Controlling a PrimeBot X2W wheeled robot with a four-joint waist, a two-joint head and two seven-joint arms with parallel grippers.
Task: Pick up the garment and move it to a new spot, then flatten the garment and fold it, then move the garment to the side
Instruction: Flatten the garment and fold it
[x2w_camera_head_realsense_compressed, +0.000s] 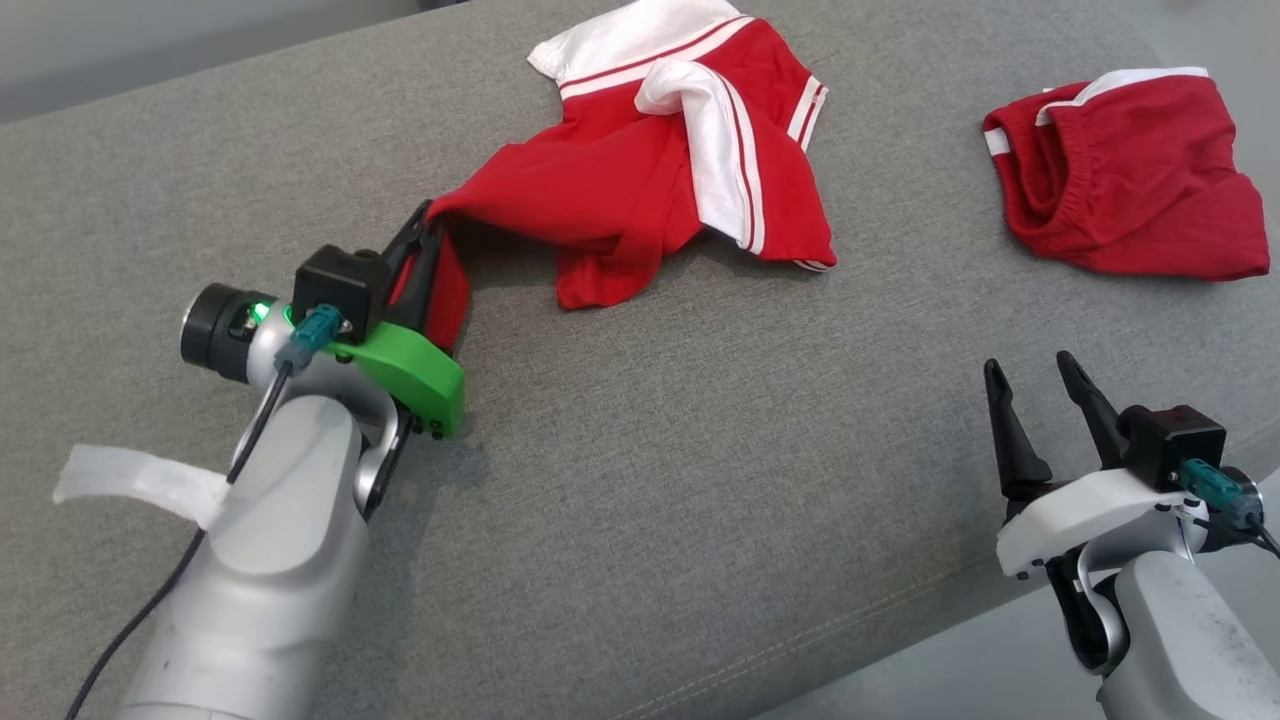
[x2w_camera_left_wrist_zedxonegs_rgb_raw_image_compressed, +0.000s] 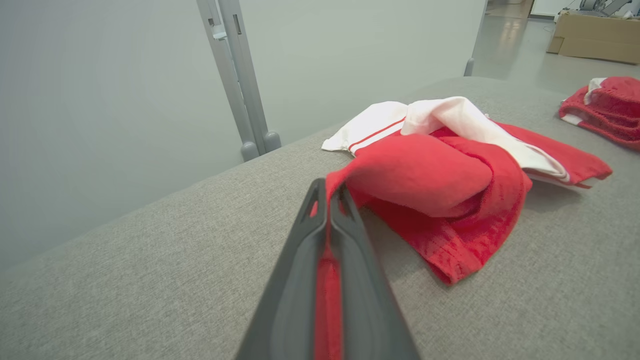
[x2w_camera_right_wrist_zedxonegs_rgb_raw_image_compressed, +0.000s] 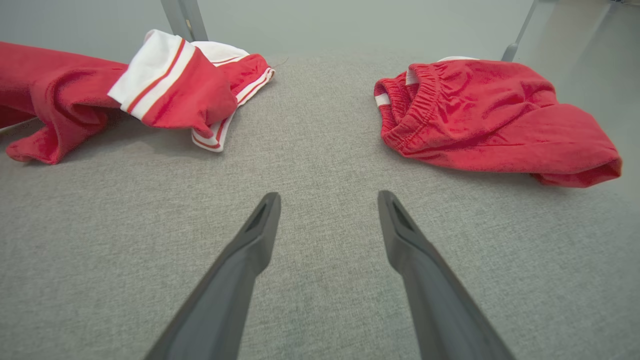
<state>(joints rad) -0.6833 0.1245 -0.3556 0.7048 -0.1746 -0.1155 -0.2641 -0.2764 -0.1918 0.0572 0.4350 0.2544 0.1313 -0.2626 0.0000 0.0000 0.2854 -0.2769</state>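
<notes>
Head view: the garment (x2w_camera_head_realsense_compressed: 620, 180) lies crumpled on the grey cushion (x2w_camera_head_realsense_compressed: 700, 450), left of the darker red bundle (x2w_camera_head_realsense_compressed: 1130, 190) and well apart from it. Your left gripper (x2w_camera_head_realsense_compressed: 425, 230), on the garment's side away from the bundle, is clamped on a red hem corner drawn out toward it. The rest lies slack, so judge the flattening under way; folding and setting aside remain. Your right gripper (x2w_camera_head_realsense_compressed: 1028, 365), on the bundle's near side, stands wide apart and holds nothing. Left wrist view: red cloth runs between the closed fingers; a cardboard box (x2w_camera_left_wrist_zedxonegs_rgb_raw_image_compressed: 595, 32) sits beyond the bundle. Right wrist view: bare cushion between spread fingers. Keep the garment off the bundle.
</notes>
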